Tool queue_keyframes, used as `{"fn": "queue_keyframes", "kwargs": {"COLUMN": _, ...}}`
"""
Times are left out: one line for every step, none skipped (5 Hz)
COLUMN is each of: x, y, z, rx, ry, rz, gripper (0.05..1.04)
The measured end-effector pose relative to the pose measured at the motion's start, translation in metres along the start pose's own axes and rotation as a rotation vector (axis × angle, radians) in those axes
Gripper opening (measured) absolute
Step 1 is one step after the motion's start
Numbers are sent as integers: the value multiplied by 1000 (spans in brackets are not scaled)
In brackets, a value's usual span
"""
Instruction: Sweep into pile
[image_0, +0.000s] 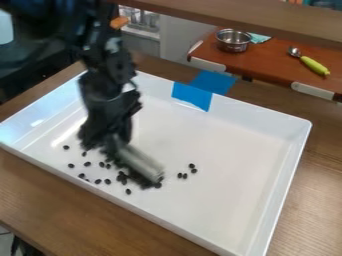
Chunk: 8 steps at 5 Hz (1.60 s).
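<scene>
From my end, the arm (110, 65) comes in at the upper left of the frame, dark and rather blurred, and hangs over the left half of the white tray (227, 210). The tray lies on my brown wooden surface (40, 200). Under the arm, left of centre, I have the claw (113, 139) clamped on the brush (139, 161), a grey, tube-like piece that slants down and to the right, its lower end at the tray's floor.

Small black beans (87, 164) lie scattered to the left of the brush and below it. More of them crowd into a dark clump along its lower side, where blur keeps me from telling bean from brush. Just right of centre I see a little group of four beans (192, 165), apart from the rest.

Blue tape (192, 96) sits on the tray's back wall, upper centre, with another blue piece (212, 82) just beyond the rim. Farther back, at the upper right, a red-brown surface (267, 65) carries a metal pot (233, 41), a teal cloth (259, 38) beside it, and a spoon (294, 51) with a green handle.
</scene>
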<state>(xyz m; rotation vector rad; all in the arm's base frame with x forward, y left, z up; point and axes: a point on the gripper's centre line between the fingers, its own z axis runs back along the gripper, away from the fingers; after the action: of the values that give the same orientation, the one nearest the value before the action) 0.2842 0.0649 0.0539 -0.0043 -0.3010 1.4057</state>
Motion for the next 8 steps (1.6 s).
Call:
{"fn": "queue_keyframes", "kwargs": {"x": 4, "y": 19, "z": 4, "rx": 6, "ry": 4, "rz": -6, "gripper": 329}}
{"fn": "queue_keyframes", "kwargs": {"x": 10, "y": 32, "z": 8, "rx": 7, "ry": -49, "rz": 25, "gripper": 329}}
{"fn": "queue_keyframes", "kwargs": {"x": 8, "y": 17, "z": 17, "rx": -27, "ry": -47, "rz": 52, "gripper": 329}}
{"fn": "queue_keyframes", "kwargs": {"x": 9, "y": -29, "z": 36, "rx": -101, "ry": -23, "rz": 113, "gripper": 329}}
{"fn": "queue_keyframes", "kwargs": {"x": 26, "y": -72, "z": 47, "rx": -141, "ry": -11, "rz": 207, "gripper": 329}}
{"fn": "queue_keyframes", "kwargs": {"x": 67, "y": -88, "z": 39, "rx": -136, "ry": -36, "rz": 321, "gripper": 329}}
{"fn": "queue_keyframes", "kwargs": {"x": 91, "y": -90, "z": 26, "rx": -122, "ry": -60, "rz": 383, "gripper": 329}}
{"fn": "queue_keyframes", "kwargs": {"x": 114, "y": -78, "z": 13, "rx": -110, "ry": -115, "rz": 436, "gripper": 329}}
